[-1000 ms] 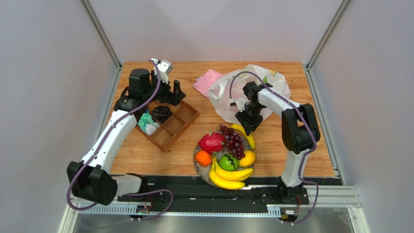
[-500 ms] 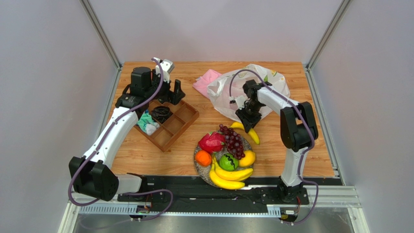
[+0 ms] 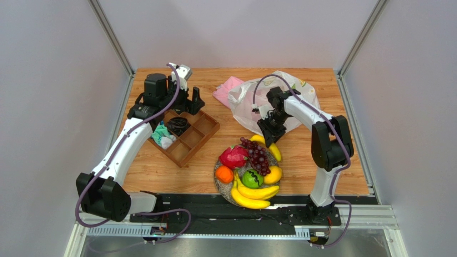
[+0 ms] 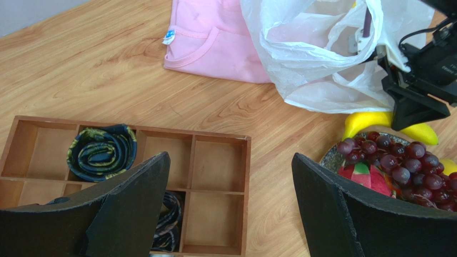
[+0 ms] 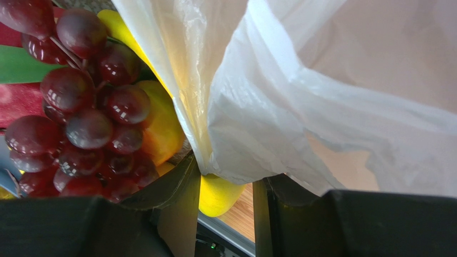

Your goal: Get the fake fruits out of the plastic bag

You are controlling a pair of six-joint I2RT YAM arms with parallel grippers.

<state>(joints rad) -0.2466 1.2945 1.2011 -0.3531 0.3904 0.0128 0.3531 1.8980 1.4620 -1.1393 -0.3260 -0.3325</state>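
Observation:
The white plastic bag (image 3: 252,99) lies crumpled at the back right, and its edge (image 5: 322,80) lies under my right gripper (image 3: 268,131). That gripper (image 5: 225,179) is shut on a yellow banana (image 5: 220,195) whose far end rests by the grapes (image 3: 258,154). The speckled plate (image 3: 217,182) holds a dragon fruit (image 3: 233,157), a green fruit (image 3: 252,178), an orange piece (image 3: 224,174), a lemon (image 3: 273,174) and more bananas (image 3: 252,195). My left gripper (image 4: 230,176) hangs open above the wooden tray, holding nothing.
A wooden divided tray (image 3: 196,134) with rolled cloth items sits at the left, under my left gripper. A pink cloth (image 3: 229,88) lies to the left of the bag. The table's right edge runs close to the bag.
My right gripper has narrowed onto the banana and shifted it slightly left beside the plate. The bag's edge moved a little with it. The left arm barely moved.

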